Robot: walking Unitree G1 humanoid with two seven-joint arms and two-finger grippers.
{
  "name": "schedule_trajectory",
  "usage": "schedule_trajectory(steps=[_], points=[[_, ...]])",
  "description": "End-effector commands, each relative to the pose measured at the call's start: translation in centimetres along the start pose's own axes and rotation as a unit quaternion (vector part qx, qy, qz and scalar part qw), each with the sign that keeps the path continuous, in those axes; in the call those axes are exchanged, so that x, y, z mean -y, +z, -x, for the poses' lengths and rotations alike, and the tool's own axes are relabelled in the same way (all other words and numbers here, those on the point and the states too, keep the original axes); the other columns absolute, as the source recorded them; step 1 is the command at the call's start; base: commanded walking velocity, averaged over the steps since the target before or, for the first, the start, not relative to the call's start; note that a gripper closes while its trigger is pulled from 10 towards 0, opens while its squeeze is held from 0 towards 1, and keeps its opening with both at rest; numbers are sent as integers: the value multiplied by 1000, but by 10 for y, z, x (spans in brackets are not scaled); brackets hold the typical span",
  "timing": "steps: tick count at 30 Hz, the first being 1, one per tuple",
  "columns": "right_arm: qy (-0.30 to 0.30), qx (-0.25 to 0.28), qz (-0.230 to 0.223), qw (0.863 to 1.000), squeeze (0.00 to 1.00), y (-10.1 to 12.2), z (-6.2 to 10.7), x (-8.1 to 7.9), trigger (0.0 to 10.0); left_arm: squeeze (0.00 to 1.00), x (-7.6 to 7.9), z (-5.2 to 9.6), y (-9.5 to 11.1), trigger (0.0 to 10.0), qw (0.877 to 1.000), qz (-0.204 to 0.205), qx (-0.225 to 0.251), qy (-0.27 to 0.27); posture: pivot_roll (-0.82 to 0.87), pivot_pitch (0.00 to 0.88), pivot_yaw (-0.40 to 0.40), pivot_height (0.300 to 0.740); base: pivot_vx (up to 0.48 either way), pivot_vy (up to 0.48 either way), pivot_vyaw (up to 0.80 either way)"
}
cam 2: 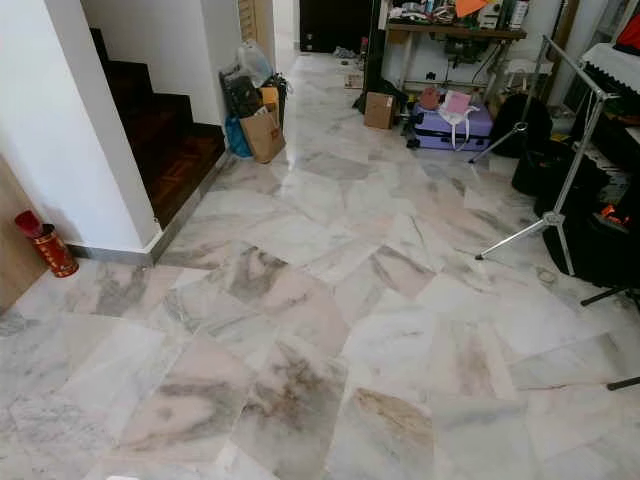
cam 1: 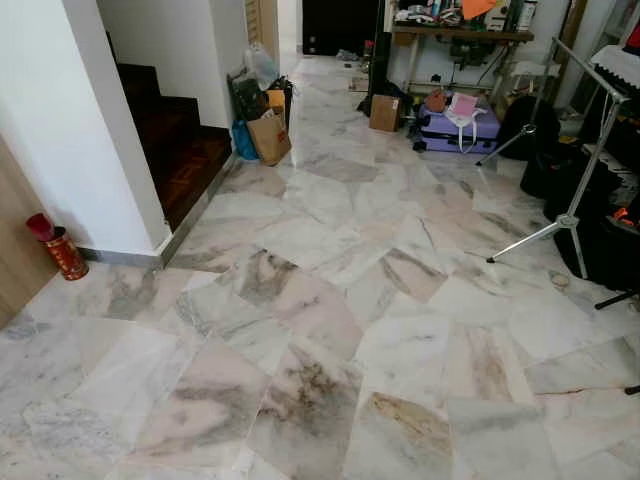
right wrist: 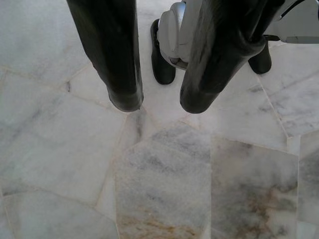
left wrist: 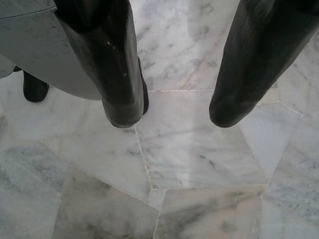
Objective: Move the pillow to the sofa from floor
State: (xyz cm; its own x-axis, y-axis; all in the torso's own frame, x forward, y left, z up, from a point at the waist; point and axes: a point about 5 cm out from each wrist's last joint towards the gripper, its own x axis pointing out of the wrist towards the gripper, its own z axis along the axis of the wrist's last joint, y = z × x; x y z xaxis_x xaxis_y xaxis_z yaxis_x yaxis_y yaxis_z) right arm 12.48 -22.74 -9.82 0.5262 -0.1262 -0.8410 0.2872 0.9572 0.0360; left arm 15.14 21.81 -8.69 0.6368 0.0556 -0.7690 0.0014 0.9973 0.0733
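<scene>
A wide marble floor stretches ahead of me in the eye views. My left gripper hangs over the marble tiles, open, with nothing between its black fingers. My right gripper also hangs above the floor, open and holding nothing; the robot's own feet show behind its fingers.
A white wall and dark wooden stairs stand at the left, with a red can at the wall's foot. Bags, a cardboard box and a purple suitcase lie far ahead. A metal tripod stand and black cases stand at the right.
</scene>
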Motion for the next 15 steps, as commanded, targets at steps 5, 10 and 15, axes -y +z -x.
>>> schedule_trajectory(steps=[5,10,15], points=[[21,27,-90,995,0,28,-11,-45,10000,0,-9,-6,18,10000,998,44,-13,-44,61,0,-21,740,0,0,0],[19,26,-80,996,0,30,-11,-45,10000,0,-10,-7,21,10000,998,47,-8,-41,63,0,-21,740,0,0,0],[19,26,-80,996,0,30,-11,-45,10000,0,-10,-7,21,10000,998,47,-8,-41,63,0,-21,740,0,0,0]])
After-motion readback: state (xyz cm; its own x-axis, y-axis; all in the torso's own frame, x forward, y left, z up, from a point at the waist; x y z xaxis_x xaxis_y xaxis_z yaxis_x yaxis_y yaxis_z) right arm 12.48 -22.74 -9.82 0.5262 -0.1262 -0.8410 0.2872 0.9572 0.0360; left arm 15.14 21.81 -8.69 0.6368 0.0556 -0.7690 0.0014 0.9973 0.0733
